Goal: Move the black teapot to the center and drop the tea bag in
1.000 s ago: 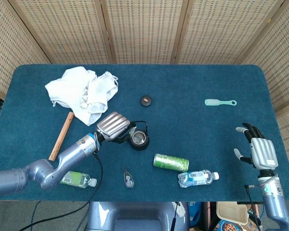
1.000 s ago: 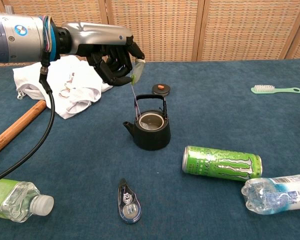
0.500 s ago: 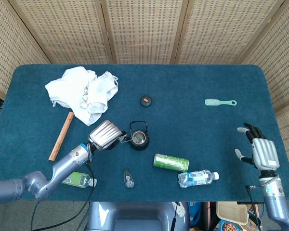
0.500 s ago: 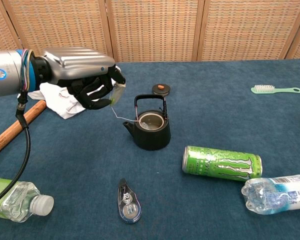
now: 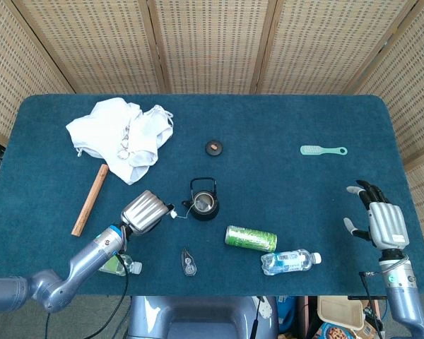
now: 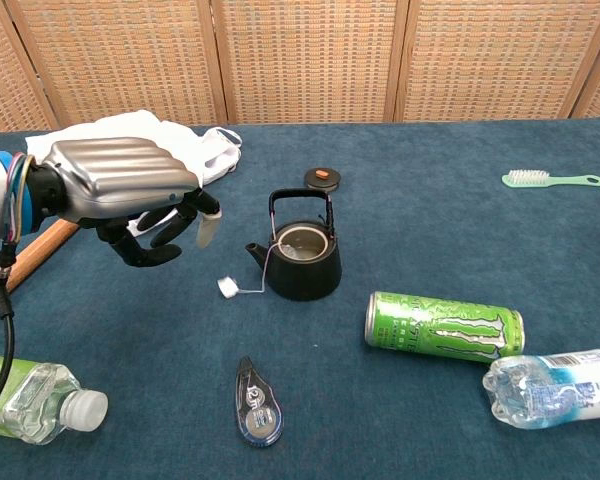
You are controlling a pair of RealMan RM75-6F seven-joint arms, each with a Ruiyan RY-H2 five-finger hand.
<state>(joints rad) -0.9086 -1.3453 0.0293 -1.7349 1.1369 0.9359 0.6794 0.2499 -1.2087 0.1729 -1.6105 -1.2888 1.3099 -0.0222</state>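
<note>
Blue-carpeted table (image 5: 283, 120) holds lidless black teapot (image 6: 301, 262), string and tag (image 6: 228, 288) trailing; left hand (image 6: 130, 195) fingers apart, empty.

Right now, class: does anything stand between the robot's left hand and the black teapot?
Nothing visible does. The left hand holds nothing and hangs apart from the black teapot, on its spout side. Only bare table lies between, plus the tea bag's tag on the carpet, its string running up into the pot.
</note>
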